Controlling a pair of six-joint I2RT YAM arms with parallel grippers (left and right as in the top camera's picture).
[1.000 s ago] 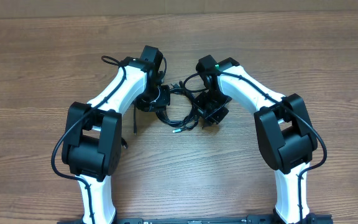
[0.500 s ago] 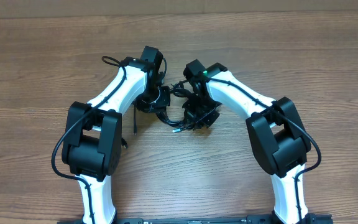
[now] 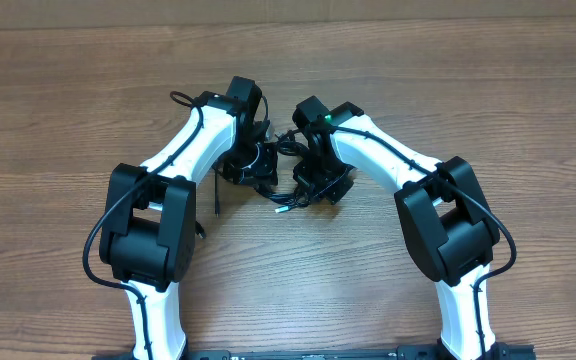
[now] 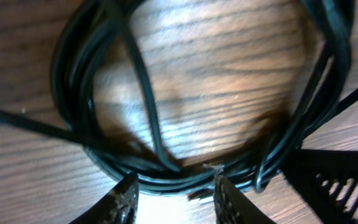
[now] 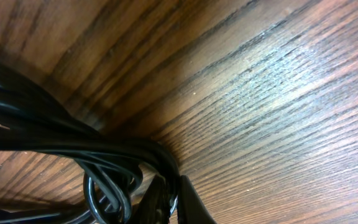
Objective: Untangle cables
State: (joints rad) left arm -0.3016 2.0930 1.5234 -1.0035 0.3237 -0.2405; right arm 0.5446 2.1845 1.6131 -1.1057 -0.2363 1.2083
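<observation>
Tangled, looped black cables (image 3: 284, 196) mid-table

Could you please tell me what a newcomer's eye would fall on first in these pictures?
The left arm and right arm lean inward and meet over the middle of the table, above a small tangle of black cables. Up close, the left gripper stands open at the coil's edge. The right gripper is shut against a bend of the bundle; whether it pinches a strand is unclear.

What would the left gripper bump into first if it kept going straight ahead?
The cables: their coil lies right at the tips of the left gripper, with the table behind. Depth is hard to judge.
</observation>
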